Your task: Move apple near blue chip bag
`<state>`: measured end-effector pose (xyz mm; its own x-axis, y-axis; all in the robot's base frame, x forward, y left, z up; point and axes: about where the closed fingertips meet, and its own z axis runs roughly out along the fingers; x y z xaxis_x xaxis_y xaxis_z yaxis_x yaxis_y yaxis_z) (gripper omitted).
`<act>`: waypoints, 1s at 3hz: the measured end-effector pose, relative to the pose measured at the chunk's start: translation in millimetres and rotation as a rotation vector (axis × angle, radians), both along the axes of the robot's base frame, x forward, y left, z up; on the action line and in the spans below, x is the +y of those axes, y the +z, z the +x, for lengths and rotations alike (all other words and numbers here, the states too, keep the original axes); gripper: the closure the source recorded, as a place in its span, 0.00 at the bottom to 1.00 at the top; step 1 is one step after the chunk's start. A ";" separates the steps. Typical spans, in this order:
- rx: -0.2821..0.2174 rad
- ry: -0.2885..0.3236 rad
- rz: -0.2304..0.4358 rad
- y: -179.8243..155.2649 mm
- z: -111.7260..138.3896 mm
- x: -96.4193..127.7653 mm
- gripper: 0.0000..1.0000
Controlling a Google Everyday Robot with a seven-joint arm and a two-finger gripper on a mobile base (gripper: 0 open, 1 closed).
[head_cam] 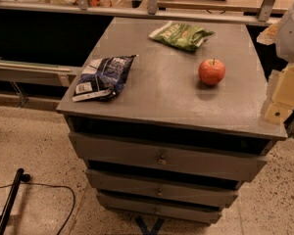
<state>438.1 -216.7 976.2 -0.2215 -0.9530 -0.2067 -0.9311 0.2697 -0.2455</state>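
The red-orange apple (211,72) stands upright on the right half of the grey cabinet top (166,92). The dark blue chip bag (103,77) lies flat near the top's front left corner, well apart from the apple. My gripper (282,94) shows as pale cream blocks at the right edge of the view, beside the cabinet's right edge, to the right of the apple and a little nearer than it. It touches nothing on the top.
A green snack bag (182,35) lies at the back of the top, behind the apple. The cabinet has three drawers (161,159) below. A rail (137,9) runs behind. A black pole and cable (12,199) lie on the speckled floor at left.
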 end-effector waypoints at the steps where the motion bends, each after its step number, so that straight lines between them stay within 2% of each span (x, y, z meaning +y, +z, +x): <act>1: 0.000 0.000 0.000 0.0 0.0 0.0 0.00; 2: -0.042 -0.038 0.092 -1.7 7.7 -10.9 0.00; 3: -0.116 -0.099 0.280 -33.6 24.6 -49.7 0.00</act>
